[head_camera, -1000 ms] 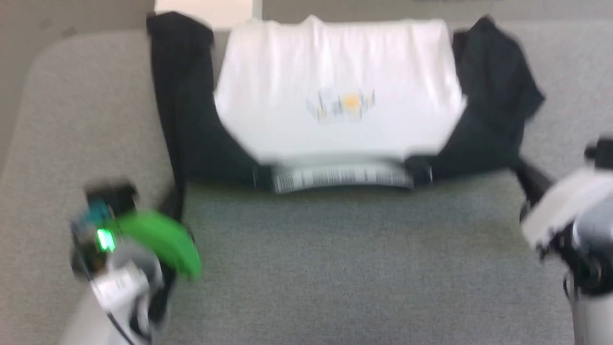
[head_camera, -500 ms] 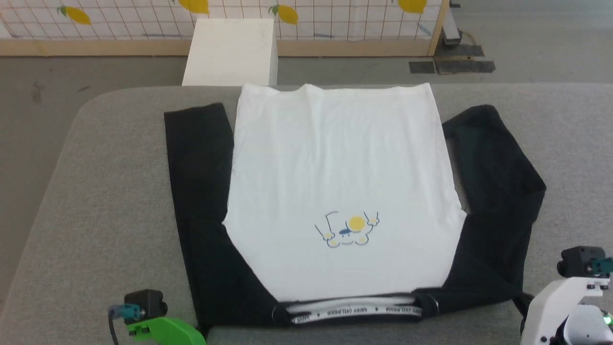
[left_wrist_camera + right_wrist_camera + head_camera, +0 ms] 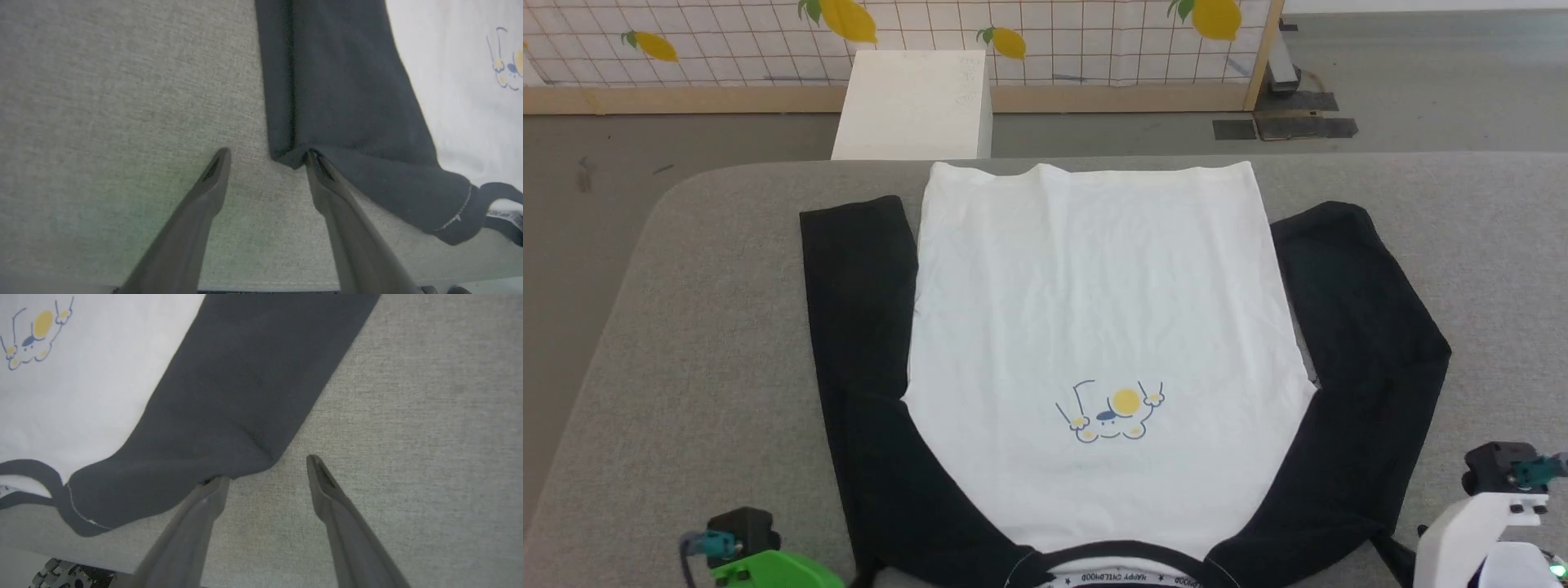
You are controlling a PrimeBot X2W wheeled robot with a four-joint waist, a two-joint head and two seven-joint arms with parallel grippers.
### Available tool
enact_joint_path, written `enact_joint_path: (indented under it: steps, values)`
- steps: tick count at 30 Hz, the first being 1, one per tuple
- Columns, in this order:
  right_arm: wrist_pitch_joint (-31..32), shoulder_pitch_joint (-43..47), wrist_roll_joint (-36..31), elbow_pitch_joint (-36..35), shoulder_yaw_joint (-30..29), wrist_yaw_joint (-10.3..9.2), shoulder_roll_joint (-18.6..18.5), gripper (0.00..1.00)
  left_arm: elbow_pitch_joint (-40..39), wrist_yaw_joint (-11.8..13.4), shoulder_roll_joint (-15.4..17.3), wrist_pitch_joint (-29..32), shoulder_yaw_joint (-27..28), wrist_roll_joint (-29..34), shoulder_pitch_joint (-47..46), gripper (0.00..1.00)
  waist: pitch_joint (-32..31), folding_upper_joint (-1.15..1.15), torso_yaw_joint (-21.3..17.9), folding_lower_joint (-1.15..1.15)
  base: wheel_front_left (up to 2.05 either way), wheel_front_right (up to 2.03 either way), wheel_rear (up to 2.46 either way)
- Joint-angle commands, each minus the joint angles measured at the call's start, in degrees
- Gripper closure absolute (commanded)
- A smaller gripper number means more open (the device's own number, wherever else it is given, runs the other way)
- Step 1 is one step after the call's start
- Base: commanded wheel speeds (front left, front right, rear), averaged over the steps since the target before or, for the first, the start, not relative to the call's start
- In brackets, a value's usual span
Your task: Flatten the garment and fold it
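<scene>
The garment [image 3: 1086, 327], a white T-shirt with black sleeves and shoulders, lies spread face up on a grey table [image 3: 686, 367]. Its lettered collar [image 3: 1123, 576] sits at the near edge and its hem reaches almost to the far edge. A small yellow-and-blue cartoon print [image 3: 1111, 412] sits low on the chest and reads upside down from the head view. The white body is smooth, with only faint creases. The left sleeve [image 3: 858, 327] runs straight along the body with a lengthwise crease, while the right sleeve [image 3: 1364, 327] bows outward and looks slightly rumpled.

The left gripper [image 3: 267, 153], fingers spread apart, hangs over the near corner of the left shoulder. That black corner lies between the fingertips, right at the tip of the inner finger [image 3: 322, 179], and nothing is clamped. The right gripper [image 3: 267, 468] mirrors it, jaws apart and gripping nothing. The tip of its inner finger [image 3: 212, 498] meets the edge of the right shoulder, whose corner pokes into the gap, and its outer finger [image 3: 327, 490] is over bare table.

In the head view a green arm part [image 3: 776, 570] shows at lower left and a white wrist [image 3: 1462, 539] at lower right, each topped by a small dark camera.

Beyond the table, on a grey floor [image 3: 1421, 82], stand a white box [image 3: 915, 106] and a wood-framed grid screen [image 3: 1094, 41] printed with lemons. Dark mats [image 3: 1286, 126] lie by its post.
</scene>
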Motion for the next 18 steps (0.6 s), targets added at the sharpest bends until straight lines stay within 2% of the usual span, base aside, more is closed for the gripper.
enact_joint_path:
  steps: [1,5,8,10,13,18]
  values:
    - [0.7,1.0,0.8,-1.1,-0.6,-0.1,-0.5,0.0,-0.4,1.0,1.1,0.9,0.9,-0.7,1.9,0.0,-0.1,0.0,-0.1,0.01,0.0,0.0,0.0]
    - [2.2,1.7,2.1,-4.8,-3.2,-0.1,-0.9,0.0,-4.8,3.1,3.7,3.0,3.0,-1.3,4.0,0.0,-0.1,0.0,-0.4,0.01,0.0,0.0,0.0]
    - [1.0,0.0,2.7,-8.0,-7.9,-0.1,0.0,0.0,-9.4,5.6,4.9,0.7,6.6,-0.6,4.5,0.0,0.2,0.0,-0.6,0.01,0.0,0.0,0.0]
    - [-0.3,-2.1,2.4,-9.0,-10.8,-0.1,0.5,0.0,-11.9,6.2,5.0,-2.5,8.9,0.2,3.8,0.0,0.6,0.0,-0.7,0.01,0.0,0.0,0.0]
    - [-3.3,-7.4,1.4,-9.1,-14.8,-0.1,1.1,0.0,-14.8,4.8,4.3,-10.4,11.9,1.8,1.1,0.0,1.9,0.0,-0.8,0.01,0.0,0.0,0.0]
    - [-6.6,-17.4,0.3,-4.6,-16.7,-0.1,0.4,0.0,-15.1,-0.5,2.8,-25.9,13.9,5.7,-4.2,0.0,5.9,0.0,-1.1,0.01,0.0,0.0,0.0]
